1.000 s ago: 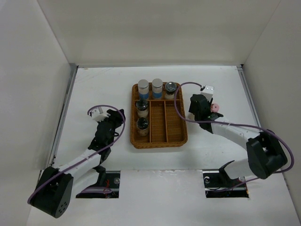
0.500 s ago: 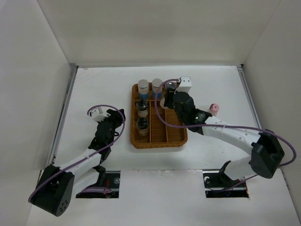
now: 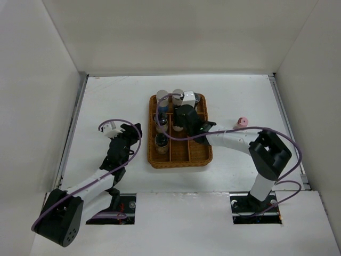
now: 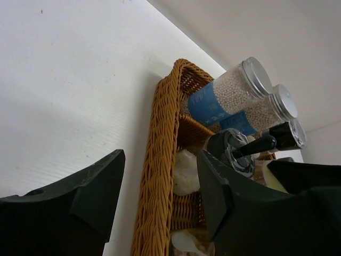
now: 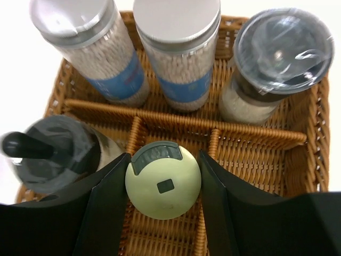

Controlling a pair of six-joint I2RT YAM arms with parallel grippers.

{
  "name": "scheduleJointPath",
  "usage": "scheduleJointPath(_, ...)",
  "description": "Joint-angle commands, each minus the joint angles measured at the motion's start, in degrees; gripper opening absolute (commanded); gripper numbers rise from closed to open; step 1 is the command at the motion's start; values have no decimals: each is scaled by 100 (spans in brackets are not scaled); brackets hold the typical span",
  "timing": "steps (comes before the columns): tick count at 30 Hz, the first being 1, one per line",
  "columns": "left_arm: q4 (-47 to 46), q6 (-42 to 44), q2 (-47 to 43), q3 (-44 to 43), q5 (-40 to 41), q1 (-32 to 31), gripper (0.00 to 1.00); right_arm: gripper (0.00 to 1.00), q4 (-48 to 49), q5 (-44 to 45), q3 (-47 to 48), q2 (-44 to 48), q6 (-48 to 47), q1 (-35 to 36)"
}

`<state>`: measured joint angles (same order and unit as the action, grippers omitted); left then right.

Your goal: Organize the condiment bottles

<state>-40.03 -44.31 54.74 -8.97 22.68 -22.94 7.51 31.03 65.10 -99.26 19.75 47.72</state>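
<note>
right jaws pinching the cream-capped jar [image 5: 163, 179] by its cap, one finger pressing each side. Jar hanging upright over the wicker tray [image 3: 196, 150], in the mid slot just robot-side of the back row. Can't tell if its base is touching the tray floor.

Back row holding 3 upright jars: blue-band jar [image 5: 88, 50] at left, 2nd blue-band jar [image 5: 178, 50] touching or nearly touching it, both w/ grey caps, and dark-capped jar [image 5: 277, 58] at right.

Pump-top jar [image 5: 50, 152] standing in the long left slot, just beside the left finger of the right jaws. Another dark-topped jar [image 3: 161, 142] sitting in the same slot, nearer the robot.

Pink-capped jar [image 3: 242, 122] standing alone on the desk [image 3: 117, 96], right of the tray and well apart from it.

left jaws spread, nothing between them, facing the tray's left wall from the desk side w/o touching it.
</note>
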Motion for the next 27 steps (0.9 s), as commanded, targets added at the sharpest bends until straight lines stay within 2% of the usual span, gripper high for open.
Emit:
scheduleJointPath(1,-233,54,-104,36,35,-48,54,38,383,79,301,-154,91,48)
scheduleJointPath(6,-233,55,-7,10,79,-66,55,42,366,141,328,-330,99,57)
scheduleJointPath(13,-233,90,-33,1,79,-92,55,69,365,88,328,-217,99,57)
scheduleJointPath(17,-251,142,-16,-8,184,-154,55,75,374,53,179,231,99,83)
scheduleJointPath(22,-233,160,-60,-8,202,-110,55,76,321,-26,-216,1065,99,31)
scheduleJointPath(23,-233,160,-51,-8,211,-101,55,76,339,-26,-339,1276,99,-39)
scheduleJointPath(24,-233,151,-34,-8,202,-92,55,72,356,-35,-471,1478,99,-127)
scheduleJointPath(27,-233,160,-42,-25,184,-162,55,40,348,113,-971,2032,134,-460)
